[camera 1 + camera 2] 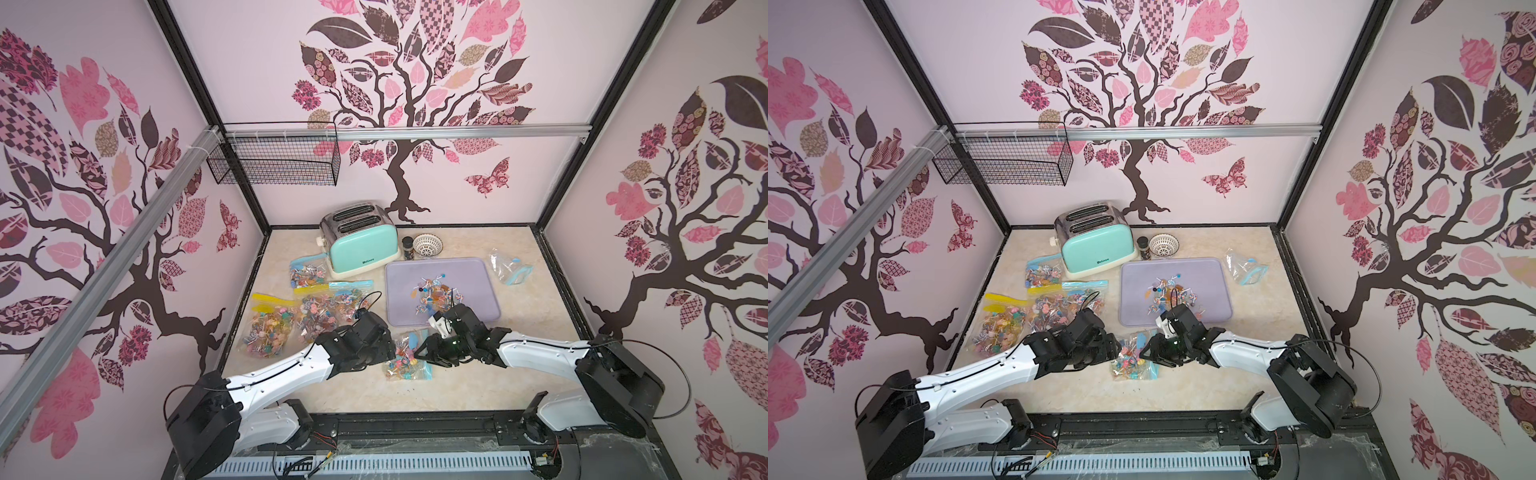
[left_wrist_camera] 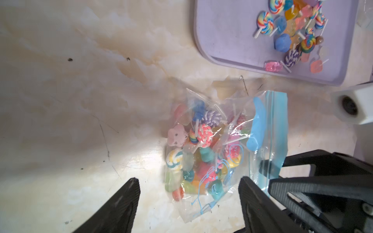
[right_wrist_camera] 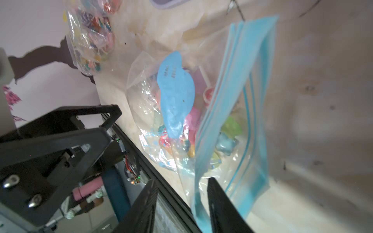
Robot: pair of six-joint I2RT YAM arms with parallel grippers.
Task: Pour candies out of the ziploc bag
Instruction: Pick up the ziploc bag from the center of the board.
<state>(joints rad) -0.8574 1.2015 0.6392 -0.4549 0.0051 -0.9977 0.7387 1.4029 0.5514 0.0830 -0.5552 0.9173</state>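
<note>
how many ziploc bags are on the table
6 bags: one full at front centre, four full left of the tray, one empty right of it. The pile may hide more.

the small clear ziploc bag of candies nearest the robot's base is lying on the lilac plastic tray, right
No. The small clear ziploc bag of candies nearest the robot's base lies on the beige marbled tabletop, beside the lilac plastic tray; the left wrist view shows this.

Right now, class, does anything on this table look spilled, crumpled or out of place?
A crumpled, seemingly empty bag lies alone beside the tray. Loose candies sit heaped on the tray, none visibly spilled onto the table. Nothing looks broken.
</note>
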